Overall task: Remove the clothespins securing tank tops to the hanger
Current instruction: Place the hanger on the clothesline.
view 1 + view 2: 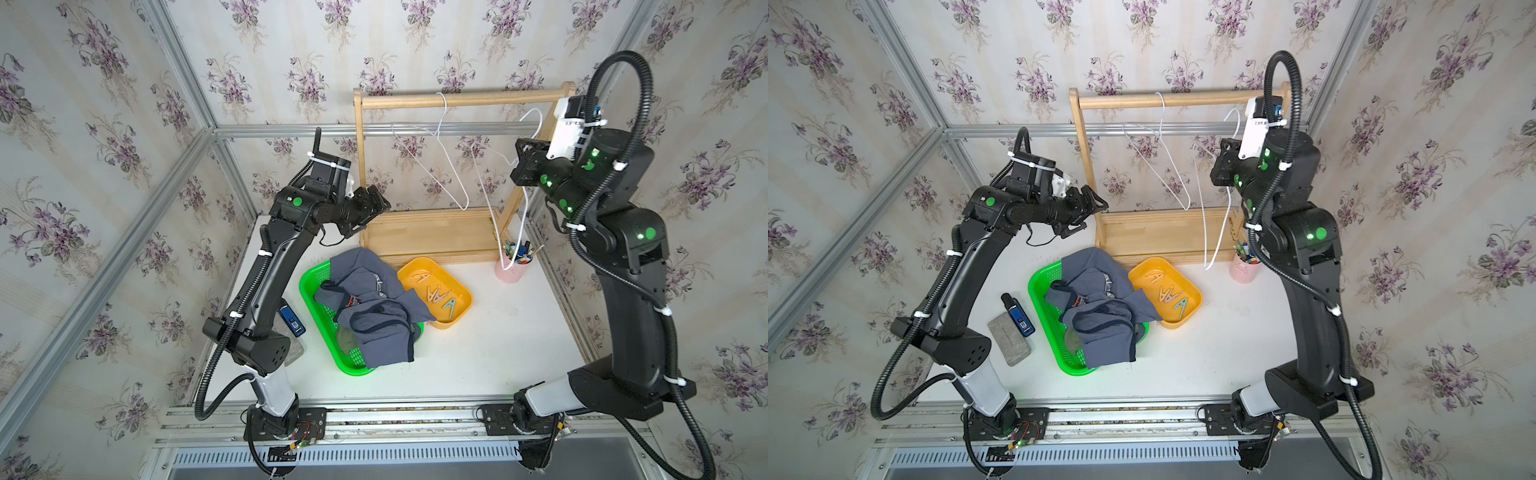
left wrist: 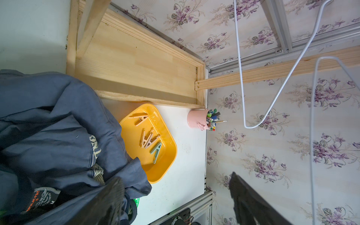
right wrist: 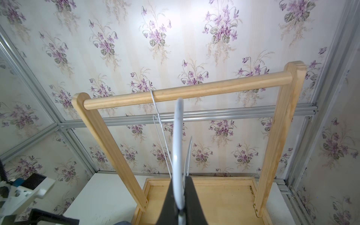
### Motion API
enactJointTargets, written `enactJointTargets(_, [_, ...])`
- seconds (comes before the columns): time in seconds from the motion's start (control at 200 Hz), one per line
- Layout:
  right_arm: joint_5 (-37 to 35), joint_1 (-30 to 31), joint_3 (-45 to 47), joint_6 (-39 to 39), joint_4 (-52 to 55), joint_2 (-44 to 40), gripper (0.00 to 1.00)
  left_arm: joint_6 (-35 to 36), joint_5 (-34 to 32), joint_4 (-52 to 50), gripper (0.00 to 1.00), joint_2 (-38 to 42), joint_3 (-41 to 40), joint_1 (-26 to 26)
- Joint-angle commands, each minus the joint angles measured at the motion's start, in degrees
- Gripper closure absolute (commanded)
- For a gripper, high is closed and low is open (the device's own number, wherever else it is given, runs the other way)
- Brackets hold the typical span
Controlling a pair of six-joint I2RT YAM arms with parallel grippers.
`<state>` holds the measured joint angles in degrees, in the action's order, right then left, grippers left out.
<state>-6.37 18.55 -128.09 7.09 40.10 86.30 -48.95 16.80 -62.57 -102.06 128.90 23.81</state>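
Two tank tops lie heaped in a green basket (image 1: pixel 312 309): a slate blue one (image 1: pixel 374 299) on top and a patch of an olive green one (image 1: pixel 347 338) under it. Several wooden clothespins (image 2: pixel 148 139) and a mint-green one (image 2: pixel 156 150) lie in a yellow tray (image 1: pixel 465 299). A bare white wire hanger (image 1: pixel 445 104) hangs on the wooden rack's bar (image 1: pixel 478 99). My right gripper (image 3: pixel 180 178) is shut on another bare white hanger (image 3: pixel 178 136), held up beside the rack's right post. My left gripper (image 1: pixel 370 212) is open and empty by the left post, above the basket.
A pink cup of pens (image 1: pixel 510 270) stands at the rack's right foot, under the held hanger's low end. A blue device (image 1: pixel 1019 318) and a grey block (image 1: pixel 1009 338) lie left of the basket. Bare white table (image 1: pixel 498 353) lies in front of the tray.
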Motion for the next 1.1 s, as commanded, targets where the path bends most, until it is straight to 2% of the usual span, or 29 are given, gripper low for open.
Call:
enactJointTargets(0.0, [5.6,-2.9,2.2,0.2,-9.0,1.6,1.0,1.3,1.9,0.2,0.13,-0.4,0.1,-0.3])
enactJointTargets(0.09, [10.5,-6.1,3.0,0.7,-13.7,4.4,1.0,1.8,2.5,0.1,0.13,-0.2,-1.0,-0.6])
enactJointTargets(0.19, [12.7,-8.1,0.2,0.4,-16.0,8.8,1.0,2.3,2.9,0.1,0.13,0.6,-2.6,-1.1])
enactJointTargets(0.405, [14.0,-9.3,-16.8,-2.6,-12.8,22.1,1.0,3.3,3.4,0.4,0.13,3.2,-7.3,-3.6])
enactJointTargets(0.5, [13.6,-9.8,-21.1,-2.2,-13.2,26.3,1.0,3.6,4.1,0.6,0.13,3.9,-8.6,-4.9])
enactJointTargets(0.849, [12.7,-11.1,-21.5,0.1,-21.9,32.1,1.0,4.3,6.6,0.5,0.13,4.0,-9.1,-7.2])
enactJointTargets(1.099, [12.7,-11.1,-22.0,1.3,-24.1,34.0,1.0,4.4,7.6,0.6,0.13,4.6,-9.9,-8.2])
